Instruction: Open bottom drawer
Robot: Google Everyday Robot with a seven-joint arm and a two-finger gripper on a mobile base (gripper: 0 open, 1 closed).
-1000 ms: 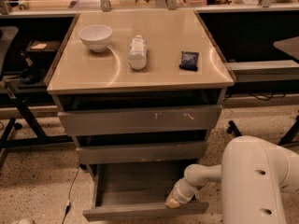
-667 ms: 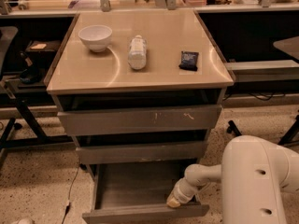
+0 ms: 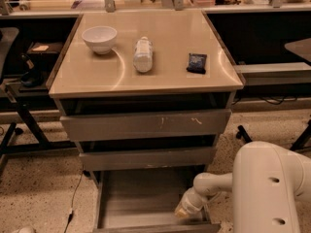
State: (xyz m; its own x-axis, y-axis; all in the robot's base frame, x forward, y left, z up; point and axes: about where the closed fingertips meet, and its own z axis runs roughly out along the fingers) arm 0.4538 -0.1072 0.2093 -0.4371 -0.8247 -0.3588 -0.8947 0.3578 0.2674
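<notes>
The bottom drawer (image 3: pixel 141 198) of the grey cabinet is pulled far out toward me, and its flat grey tray inside shows bare. Its front panel (image 3: pixel 150 228) lies at the lower edge of the view. My gripper (image 3: pixel 183 211) reaches down from the white arm (image 3: pixel 265 188) at the right. It sits inside the drawer's front right corner, just behind the front panel. Above are the middle drawer front (image 3: pixel 148 158) and the top drawer front (image 3: pixel 146 124) with pale scratches, each standing slightly out.
On the beige cabinet top (image 3: pixel 97 76) stand a white bowl (image 3: pixel 99 38), a lying white bottle (image 3: pixel 143 54) and a dark blue packet (image 3: pixel 197 62). A black table frame (image 3: pixel 19 115) is at the left. A cable (image 3: pixel 75 193) runs over the speckled floor.
</notes>
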